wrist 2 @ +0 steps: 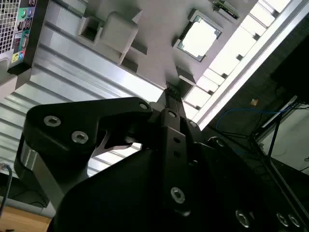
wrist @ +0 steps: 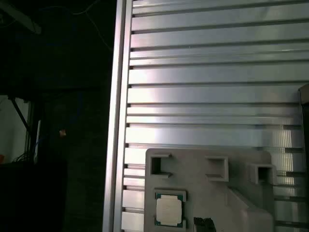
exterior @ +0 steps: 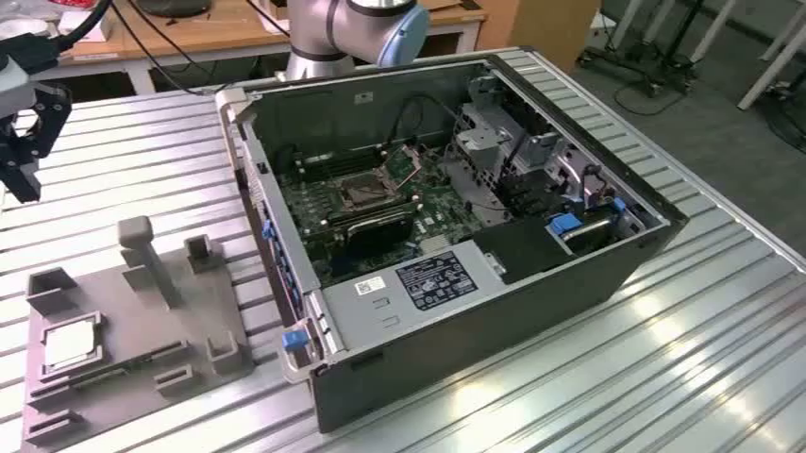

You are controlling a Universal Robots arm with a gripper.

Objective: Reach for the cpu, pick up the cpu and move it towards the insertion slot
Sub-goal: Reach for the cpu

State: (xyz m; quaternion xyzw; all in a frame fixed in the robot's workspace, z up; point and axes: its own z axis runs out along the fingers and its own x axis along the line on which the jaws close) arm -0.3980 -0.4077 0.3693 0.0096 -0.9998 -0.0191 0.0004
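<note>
Step in hand: reach; gripper [exterior: 25, 181] well apart from cpu [exterior: 72, 343], closed. Location, exterior view: cpu in grey tray [exterior: 126, 330], 6 o'clock of gripper; insertion slot [exterior: 359, 193] 2 o'clock of cpu. Pick requires centring over cpu.

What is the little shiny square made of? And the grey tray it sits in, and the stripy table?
The cpu has a pale, silvery top that glints, so probably metal. The tray is dull flat grey without shine, likely plastic. The table looks like bare ridged metal, maybe aluminium: it mirrors bright streaks.
</note>
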